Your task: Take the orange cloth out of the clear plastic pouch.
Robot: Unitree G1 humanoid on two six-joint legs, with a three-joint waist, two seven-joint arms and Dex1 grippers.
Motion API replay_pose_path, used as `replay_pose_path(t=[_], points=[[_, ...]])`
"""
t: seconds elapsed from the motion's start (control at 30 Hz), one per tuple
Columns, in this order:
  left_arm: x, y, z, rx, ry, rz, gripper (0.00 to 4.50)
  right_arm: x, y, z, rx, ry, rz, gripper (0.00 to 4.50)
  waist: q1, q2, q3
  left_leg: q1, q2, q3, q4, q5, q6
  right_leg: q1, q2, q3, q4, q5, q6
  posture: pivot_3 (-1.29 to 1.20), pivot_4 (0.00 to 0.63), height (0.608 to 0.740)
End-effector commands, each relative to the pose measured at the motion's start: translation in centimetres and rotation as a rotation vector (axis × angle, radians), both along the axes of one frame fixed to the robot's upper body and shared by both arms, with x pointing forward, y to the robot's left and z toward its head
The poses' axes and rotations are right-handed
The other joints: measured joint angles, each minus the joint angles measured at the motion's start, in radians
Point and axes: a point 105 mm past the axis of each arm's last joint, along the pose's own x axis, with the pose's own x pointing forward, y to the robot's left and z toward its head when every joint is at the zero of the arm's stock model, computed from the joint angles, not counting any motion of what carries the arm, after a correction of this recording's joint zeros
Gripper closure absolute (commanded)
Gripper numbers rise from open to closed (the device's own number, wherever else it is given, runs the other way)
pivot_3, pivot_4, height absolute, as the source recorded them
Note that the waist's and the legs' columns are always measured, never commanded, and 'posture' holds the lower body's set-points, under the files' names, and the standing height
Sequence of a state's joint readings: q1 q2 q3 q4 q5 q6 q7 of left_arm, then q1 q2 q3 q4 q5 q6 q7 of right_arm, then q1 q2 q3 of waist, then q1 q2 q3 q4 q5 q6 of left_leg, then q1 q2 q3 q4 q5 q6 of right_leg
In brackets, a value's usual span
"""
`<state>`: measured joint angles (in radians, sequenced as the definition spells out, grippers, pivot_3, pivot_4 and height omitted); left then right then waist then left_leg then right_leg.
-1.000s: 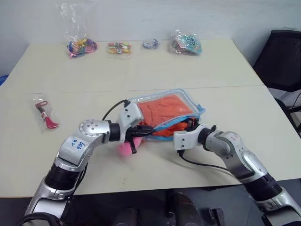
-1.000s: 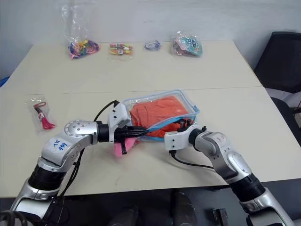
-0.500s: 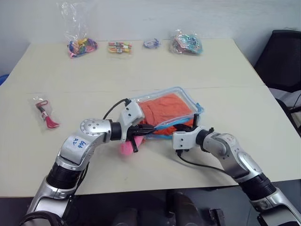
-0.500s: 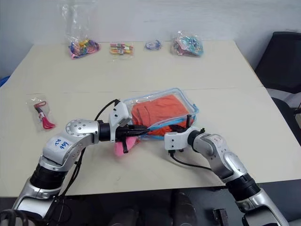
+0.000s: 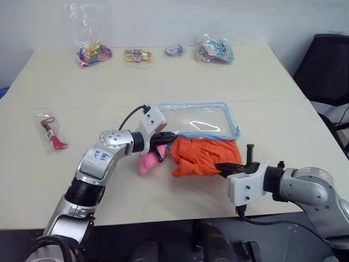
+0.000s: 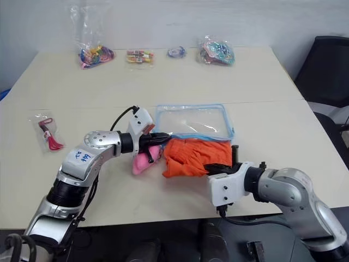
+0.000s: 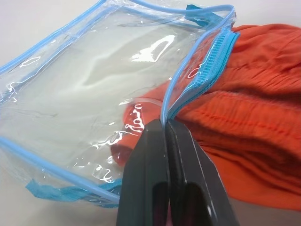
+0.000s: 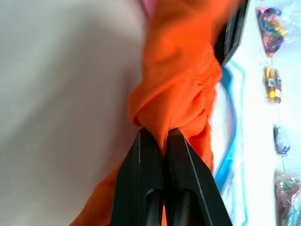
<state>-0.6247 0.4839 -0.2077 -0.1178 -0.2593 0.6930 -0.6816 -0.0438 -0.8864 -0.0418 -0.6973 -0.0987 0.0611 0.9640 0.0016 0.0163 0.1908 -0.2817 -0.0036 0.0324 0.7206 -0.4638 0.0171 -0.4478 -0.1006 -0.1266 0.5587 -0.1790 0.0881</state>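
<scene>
Two grippers work at the near edge of the pale desk [image 5: 262, 82]. Nearest, the right gripper [image 5: 224, 168] has its black jaws pressed together on a bunched fold of the orange cloth [image 5: 203, 156]; the right wrist view shows the soft fabric gathered into a knot-like pucker right at the fingertips. That cloth is held up over the desk, just in front of the clear plastic pouch [image 5: 202, 120] and almost wholly outside it; in the left wrist view a small part of orange still shows behind the transparent wall near the pouch's open mouth. It is ribbed and seamed, with many soft folds.

Beside it on the left, the left gripper [image 5: 165, 138] has its jaws clamped on the light blue zipper edging at the pouch's near left corner. A pink plush toy [image 5: 146, 162] sits under that gripper, touching the cloth's left edge.

The pouch itself lies flat, a rounded rectangle of glossy film that catches white glare, nearly empty.

Well to the left, a small clear bag with a red item [image 5: 52, 131] rests alone. Along the far edge stand four clear bags of colourful trinkets [image 5: 94, 53], spaced in a row.
</scene>
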Motion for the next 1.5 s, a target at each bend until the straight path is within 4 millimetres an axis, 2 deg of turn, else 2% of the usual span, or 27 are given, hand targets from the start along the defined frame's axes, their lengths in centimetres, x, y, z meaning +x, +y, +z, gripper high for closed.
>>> replay_pose_path(t=[0.03,0.1,0.13,0.33,0.4,0.5,0.57,0.7,0.77,0.8,0.9,1.0,1.1,1.2,1.37,1.47,1.5], points=[[-0.5,0.3,-0.2,0.055,-0.040,-0.051,4.50,-1.1,-2.3,3.8,-0.006,-0.049,-0.038,4.46,0.002,0.000,0.000,0.000,0.000,0.000,0.000,0.000,0.000,0.000,0.000,0.000,0.000,0.000,0.000,0.00,0.150,0.740],[-1.0,0.8,-0.8,0.097,-0.053,-0.086,4.50,-0.6,-5.2,5.7,-0.013,-0.073,-0.145,4.46,0.004,0.000,0.000,0.000,0.000,0.000,0.000,0.000,0.000,0.000,0.000,0.000,0.000,0.000,0.000,0.00,0.150,0.740],[-1.1,1.2,-1.1,0.111,-0.051,-0.093,4.04,-0.2,-6.8,6.9,0.018,-0.084,-0.210,4.50,0.004,0.000,0.000,0.000,0.000,0.000,0.000,0.000,0.000,0.000,0.000,0.000,0.000,0.000,0.000,0.00,0.150,0.740],[-2.0,2.2,-1.9,0.195,-0.088,-0.196,2.35,1.9,-14.6,11.7,0.163,-0.213,-0.490,4.50,0.002,0.000,0.000,0.000,0.000,0.001,0.000,0.000,0.000,0.000,0.000,0.001,0.000,0.000,-0.001,0.00,0.150,0.740],[-2.1,2.2,-1.8,0.200,-0.106,-0.218,1.68,2.8,-16.2,12.3,0.229,-0.250,-0.562,4.50,0.001,0.000,0.000,0.001,0.000,0.001,0.000,0.000,0.000,0.000,0.000,0.001,0.000,0.001,-0.001,0.00,0.150,0.740],[-2.0,2.2,-1.4,0.190,-0.124,-0.218,0.68,3.9,-17.8,11.6,0.309,-0.263,-0.639,4.50,0.000,0.000,0.000,0.001,0.000,0.001,-0.001,0.000,0.001,0.000,0.000,0.001,0.000,0.000,-0.001,0.00,0.150,0.740],[-1.8,2.2,-1.2,0.183,-0.133,-0.210,0.68,4.6,-18.2,11.4,0.368,-0.283,-0.669,4.50,0.000,0.000,0.000,0.001,0.000,0.002,-0.001,0.000,0.001,0.000,0.000,0.001,0.000,0.001,-0.001,0.00,0.150,0.740],[-1.9,2.2,-1.0,0.175,-0.136,-0.208,0.68,5.6,-18.7,12.3,0.444,-0.392,-0.721,4.50,-0.001,0.002,-0.001,0.001,0.000,0.002,-0.001,0.000,0.001,0.000,0.000,0.001,0.000,0.001,-0.001,0.00,0.150,0.740],[-2.0,2.2,-1.0,0.172,-0.137,-0.207,0.68,6.1,-20.2,11.0,0.405,-0.397,-0.808,4.50,0.001,0.003,-0.001,0.001,0.000,0.002,-0.001,0.000,0.001,0.000,0.000,0.001,0.000,0.001,-0.001,0.00,0.150,0.740],[-2.1,2.3,-0.9,0.169,-0.138,-0.206,0.68,6.2,-21.1,9.3,0.367,-0.356,-0.855,4.50,0.003,0.003,-0.001,0.001,0.000,0.002,-0.001,0.000,0.001,0.000,0.000,0.001,0.000,0.001,-0.001,0.00,0.150,0.740],[-2.3,2.3,-0.7,0.149,-0.140,-0.204,0.68,5.0,-23.3,1.2,0.117,-0.193,-0.915,4.50,0.020,0.001,-0.002,0.000,0.000,0.002,-0.002,0.000,0.001,0.000,0.000,0.000,-0.001,0.001,-0.001,0.00,0.150,0.740],[-2.4,2.4,-0.1,0.116,-0.137,-0.208,0.68,3.4,-23.9,-3.1,0.012,-0.127,-0.896,4.50,0.022,0.004,-0.001,-0.001,0.000,0.002,-0.002,0.000,0.001,0.000,-0.001,0.001,-0.002,0.001,-0.001,0.00,0.150,0.740],[-2.8,2.3,0.8,0.075,-0.130,-0.234,0.68,2.0,-23.5,-5.9,-0.079,-0.075,-0.823,4.50,0.012,0.008,-0.001,0.001,-0.001,0.005,-0.003,0.001,0.001,0.000,-0.001,0.005,-0.003,0.002,0.001,0.00,0.150,0.740],[-3.4,2.3,1.6,0.056,-0.140,-0.286,0.68,1.5,-23.2,-6.6,-0.110,-0.069,-0.781,4.50,-0.006,0.008,-0.001,0.003,0.001,0.005,-0.003,0.001,0.000,0.000,0.001,0.006,-0.002,0.002,0.000,0.00,0.150,0.740],[-4.4,2.4,3.9,-0.010,-0.150,-0.374,0.68,1.7,-23.1,-5.1,-0.155,-0.122,-0.731,4.50,-0.006,0.008,-0.001,0.003,0.002,0.005,-0.004,0.002,-0.002,0.000,0.002,0.006,-0.002,0.002,0.000,0.00,0.150,0.740],[-4.4,2.8,5.0,-0.008,-0.149,-0.412,0.65,1.6,-22.9,-3.9,-0.139,-0.114,-0.717,3.86,-0.002,0.008,-0.001,0.003,0.001,0.005,-0.004,0.002,-0.002,0.000,0.002,0.006,-0.002,0.002,0.000,0.00,0.150,0.740],[-4.4,2.9,5.1,-0.002,-0.151,-0.423,0.65,1.4,-22.7,-3.8,-0.127,-0.095,-0.712,3.52,-0.001,0.008,-0.001,0.003,0.001,0.005,-0.004,0.002,-0.002,0.000,0.002,0.006,-0.002,0.002,0.000,0.00,0.150,0.740]])
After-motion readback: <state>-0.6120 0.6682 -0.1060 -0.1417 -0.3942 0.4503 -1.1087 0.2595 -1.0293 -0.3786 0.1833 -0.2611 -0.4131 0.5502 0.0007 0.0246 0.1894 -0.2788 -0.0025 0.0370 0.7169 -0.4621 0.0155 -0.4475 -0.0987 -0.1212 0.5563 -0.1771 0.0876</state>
